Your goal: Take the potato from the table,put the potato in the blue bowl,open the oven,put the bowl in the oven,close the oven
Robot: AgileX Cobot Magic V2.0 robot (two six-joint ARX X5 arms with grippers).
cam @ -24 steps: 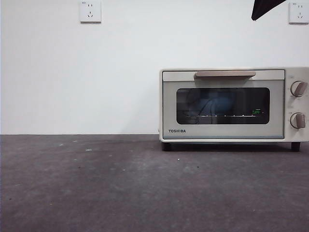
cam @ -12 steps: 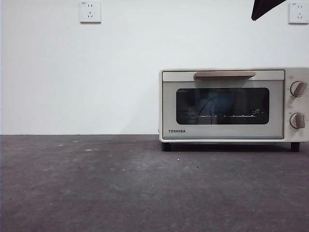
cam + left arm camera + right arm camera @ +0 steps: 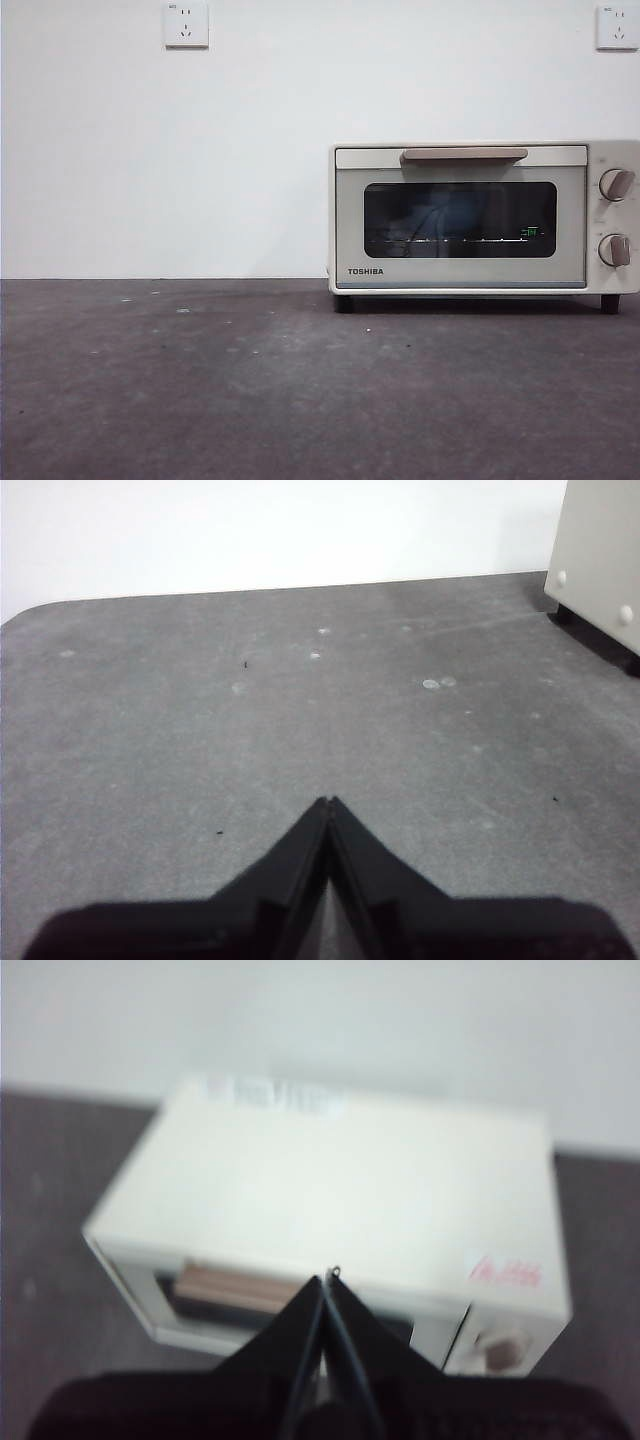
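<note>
Oven stands on worktop, door closed; a bluish shape, likely the blue bowl, shows dimly behind the glass. Potato not discernible. Left pincer pressed together, empty, low over bare worktop. Right pincer pressed together, empty, above the oven's top.

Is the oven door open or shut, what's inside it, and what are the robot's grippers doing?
oven: door shut, green display lit.
blue bowl: inside the oven, dimly visible through the glass.
left gripper: shut, empty, above the bare table.
right gripper: shut, empty, raised above the oven.
</note>
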